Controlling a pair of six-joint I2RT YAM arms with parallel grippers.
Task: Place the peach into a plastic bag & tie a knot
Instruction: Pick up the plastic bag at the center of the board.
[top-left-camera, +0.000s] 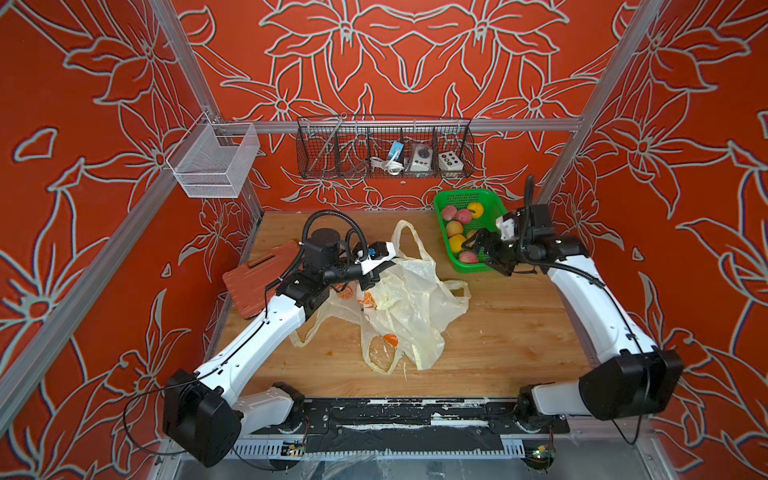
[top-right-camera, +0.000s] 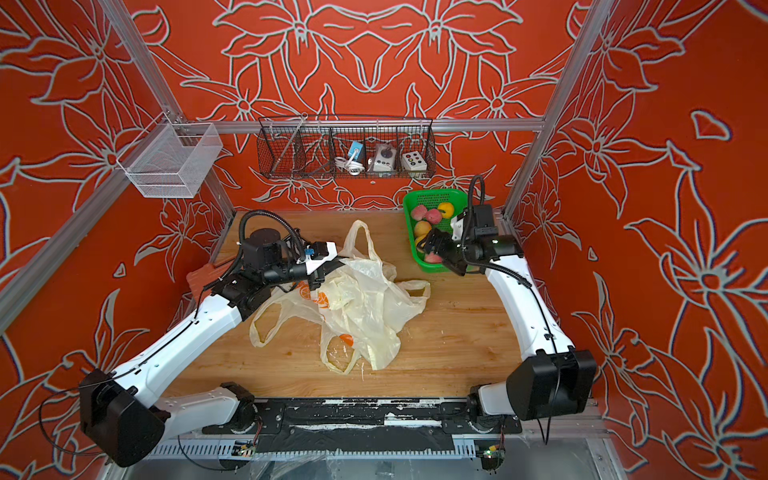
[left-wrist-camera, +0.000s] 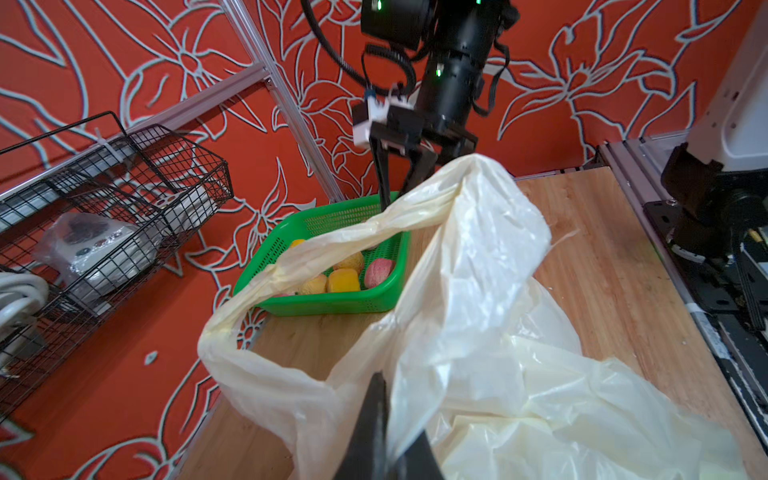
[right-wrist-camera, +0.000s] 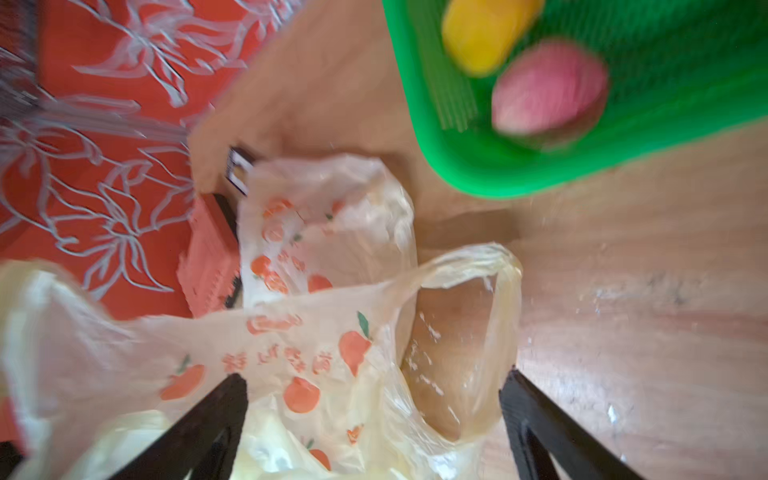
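A crumpled cream plastic bag (top-left-camera: 415, 299) (top-right-camera: 370, 307) lies mid-table, over a second bag printed with oranges (right-wrist-camera: 291, 332). My left gripper (top-left-camera: 374, 279) (left-wrist-camera: 380, 384) is shut on the plastic bag's edge beside a handle loop (left-wrist-camera: 232, 332). Pink and yellow peaches sit in the green basket (top-left-camera: 465, 193); the nearest pink peach (top-left-camera: 468, 257) (right-wrist-camera: 548, 89) lies at its front corner. My right gripper (top-left-camera: 486, 253) (right-wrist-camera: 376, 374) hangs open over that corner, with nothing between its fingers. The knot is out of view; the handle loops lie loose and apart.
A red-brown board (top-left-camera: 257, 282) lies at the table's left edge under my left arm. A black wire rack (top-left-camera: 386, 149) with small devices and a white mesh basket (top-left-camera: 212, 162) hang at the back. Bare wood (top-left-camera: 519, 332) shows right of the bags.
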